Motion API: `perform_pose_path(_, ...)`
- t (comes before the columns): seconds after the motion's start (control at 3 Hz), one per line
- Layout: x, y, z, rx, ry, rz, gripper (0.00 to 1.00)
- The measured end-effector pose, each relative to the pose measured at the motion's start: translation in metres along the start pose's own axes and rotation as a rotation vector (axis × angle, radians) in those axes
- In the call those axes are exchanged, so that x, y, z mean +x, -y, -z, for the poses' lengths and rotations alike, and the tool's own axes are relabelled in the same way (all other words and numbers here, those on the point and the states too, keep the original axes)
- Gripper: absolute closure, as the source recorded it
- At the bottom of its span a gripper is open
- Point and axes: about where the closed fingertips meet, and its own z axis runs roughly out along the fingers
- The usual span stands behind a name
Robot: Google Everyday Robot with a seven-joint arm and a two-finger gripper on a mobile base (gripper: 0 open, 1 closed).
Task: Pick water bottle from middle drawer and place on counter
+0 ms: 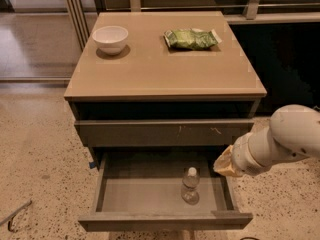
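Note:
The water bottle (190, 185) stands upright on the grey floor of the pulled-out middle drawer (142, 196), right of its centre, white cap up. The tan counter (165, 66) tops the cabinet above. My white arm comes in from the right. Its tan end with the gripper (226, 164) hangs over the drawer's right side wall, a little right of and above the bottle, apart from it. The gripper's tips are hidden from this angle.
A white bowl (110, 38) sits at the counter's back left and a green snack bag (192, 38) at its back right. A shut drawer front with pale scratches (160, 132) lies above the open drawer. Speckled floor surrounds the cabinet; a dark wall stands to the right.

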Motion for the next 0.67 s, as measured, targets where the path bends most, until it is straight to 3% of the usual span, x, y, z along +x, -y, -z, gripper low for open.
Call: perform_pose_path(0.67,0.048,-0.019,-0.099,-0.029,0.027,-0.048,1.00)
